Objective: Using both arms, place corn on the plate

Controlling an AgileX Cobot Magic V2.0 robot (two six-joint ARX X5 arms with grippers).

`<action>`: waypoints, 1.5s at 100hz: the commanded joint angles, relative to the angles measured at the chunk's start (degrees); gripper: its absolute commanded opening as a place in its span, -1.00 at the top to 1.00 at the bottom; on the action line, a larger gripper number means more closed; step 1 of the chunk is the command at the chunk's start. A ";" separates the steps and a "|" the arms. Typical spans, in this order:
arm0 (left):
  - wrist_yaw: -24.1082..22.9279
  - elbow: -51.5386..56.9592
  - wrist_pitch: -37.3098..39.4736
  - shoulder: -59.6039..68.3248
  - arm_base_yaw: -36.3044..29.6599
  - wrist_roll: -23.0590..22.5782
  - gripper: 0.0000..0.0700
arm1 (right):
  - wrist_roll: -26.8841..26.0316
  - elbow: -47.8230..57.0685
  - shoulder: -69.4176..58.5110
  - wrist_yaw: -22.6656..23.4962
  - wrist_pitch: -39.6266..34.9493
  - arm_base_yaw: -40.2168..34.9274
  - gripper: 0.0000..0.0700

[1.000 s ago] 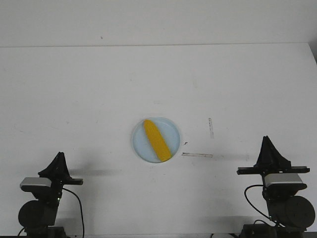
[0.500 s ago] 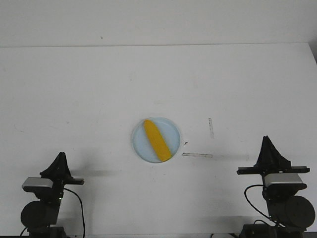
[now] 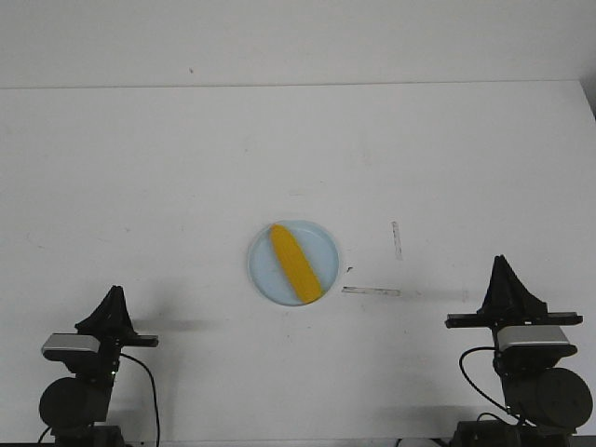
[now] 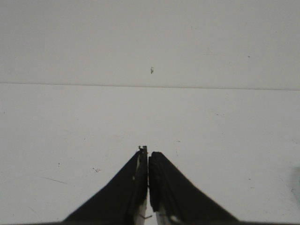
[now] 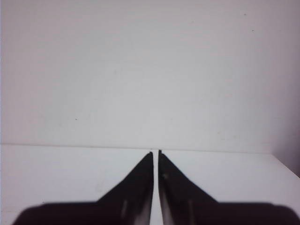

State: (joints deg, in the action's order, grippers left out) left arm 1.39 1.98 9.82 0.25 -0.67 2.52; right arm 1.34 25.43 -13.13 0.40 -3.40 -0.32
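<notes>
The yellow corn (image 3: 295, 263) lies diagonally inside the pale blue plate (image 3: 326, 251) at the middle of the white table. My left gripper (image 3: 115, 293) sits at the near left, far from the plate, shut and empty; in the left wrist view (image 4: 148, 153) its jaws meet over bare table. My right gripper (image 3: 501, 262) sits at the near right, also shut and empty, and the right wrist view (image 5: 155, 152) shows its jaws nearly together. Neither wrist view shows the corn, but the left one shows the plate's edge at its right border.
Two strips of clear tape (image 3: 371, 291) lie on the table just right of the plate. The table's far edge meets a white wall (image 3: 298, 42).
The left arm has settled slightly lower and to the right compared with a second ago. The corn, the plate and the right arm have not moved.
</notes>
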 commanded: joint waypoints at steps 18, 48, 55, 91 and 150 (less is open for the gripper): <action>-0.09 -1.20 0.70 -0.07 0.00 0.24 1.00 | 0.44 0.11 0.07 0.00 0.59 -0.04 0.96; -0.09 -1.20 0.70 -0.07 0.00 0.24 1.00 | 0.42 0.11 0.07 0.00 0.57 -0.04 0.96; -0.09 -1.20 0.70 -0.07 0.02 0.24 1.00 | 0.44 -0.04 0.13 -0.31 0.52 -0.04 0.96; -0.09 -1.20 0.59 -0.07 0.00 0.24 1.00 | 0.44 -10.45 8.39 -1.86 0.20 -0.07 0.96; -0.09 -1.20 0.57 -0.07 0.00 0.22 1.00 | 0.02 -24.72 13.07 2.91 4.44 -0.15 0.96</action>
State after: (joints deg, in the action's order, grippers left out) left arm 1.41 1.98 9.74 0.25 -0.67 2.52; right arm 1.32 1.21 -0.05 3.27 0.25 -0.38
